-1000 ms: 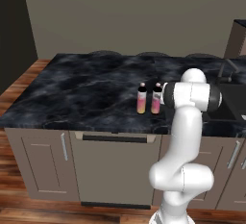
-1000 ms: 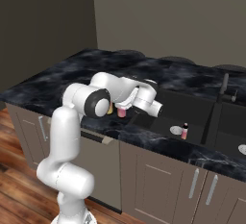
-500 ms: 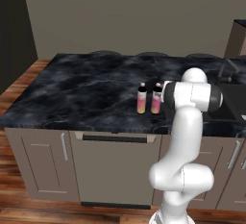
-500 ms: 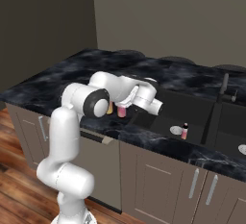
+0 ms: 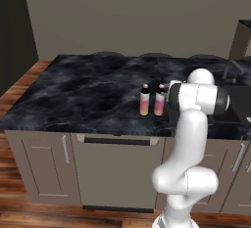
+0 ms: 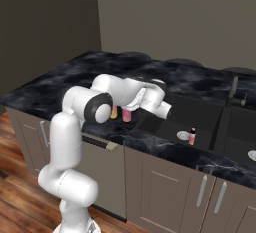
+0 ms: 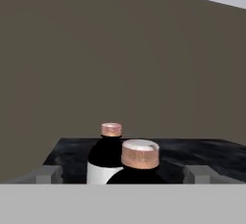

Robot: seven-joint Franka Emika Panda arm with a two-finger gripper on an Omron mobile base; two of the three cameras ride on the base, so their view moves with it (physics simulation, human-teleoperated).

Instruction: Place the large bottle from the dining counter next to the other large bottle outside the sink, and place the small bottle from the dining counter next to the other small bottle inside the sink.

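Bottles [image 7: 138, 163] stand upright, slightly apart, straight ahead of the wide, empty claw [image 7: 123, 174], nearer one between its tips.

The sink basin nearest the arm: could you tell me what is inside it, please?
A small bottle stands upright in the sink, beside a round drain. The arm covers the basin's left end, so anything there cannot be seen.

The arm's forearm [image 6: 131, 91] has drawn slightly back from the sink [image 6: 200, 127]. No other displacement is observed between frames.
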